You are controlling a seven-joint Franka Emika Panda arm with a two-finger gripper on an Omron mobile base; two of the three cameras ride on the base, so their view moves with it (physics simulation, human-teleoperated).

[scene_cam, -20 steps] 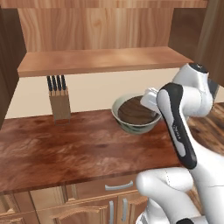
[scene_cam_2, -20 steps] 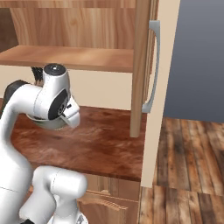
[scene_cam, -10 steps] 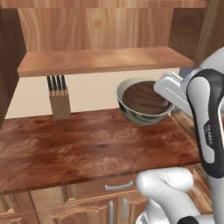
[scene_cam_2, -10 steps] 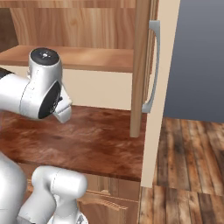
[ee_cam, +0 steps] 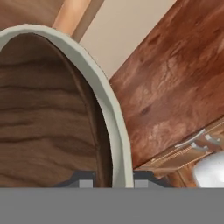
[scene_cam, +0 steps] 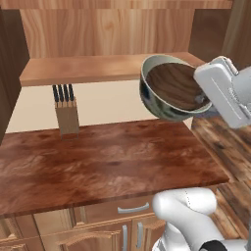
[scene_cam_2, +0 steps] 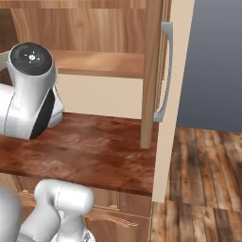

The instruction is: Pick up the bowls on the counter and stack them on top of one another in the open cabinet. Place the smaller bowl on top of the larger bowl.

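The larger pale grey-green bowl [scene_cam: 153, 107] hangs in the air above the right end of the counter [scene_cam: 108, 162], level with the open cabinet's tan shelf [scene_cam: 98, 68]. It tilts toward the camera. Nested inside it lies the smaller dark brown wooden bowl [scene_cam: 176, 86]. My gripper [scene_cam: 203, 100] is shut on the larger bowl's right rim. In the hand view the pale rim [ee_cam: 94, 83] runs down between my fingertips, gripper [ee_cam: 113, 180], with the brown bowl [ee_cam: 39, 122] to its left and the counter [ee_cam: 175, 78] to its right.
A knife block [scene_cam: 66, 110] stands at the back left of the counter. The cabinet's open door [scene_cam_2: 177, 94] with a metal handle [scene_cam_2: 165, 71] juts out at the right. Drawer fronts with handles [scene_cam: 132, 208] run under the counter edge.
The arm has raised both nested bowls from just above the counter to shelf height, and the bowls have tipped toward the camera.
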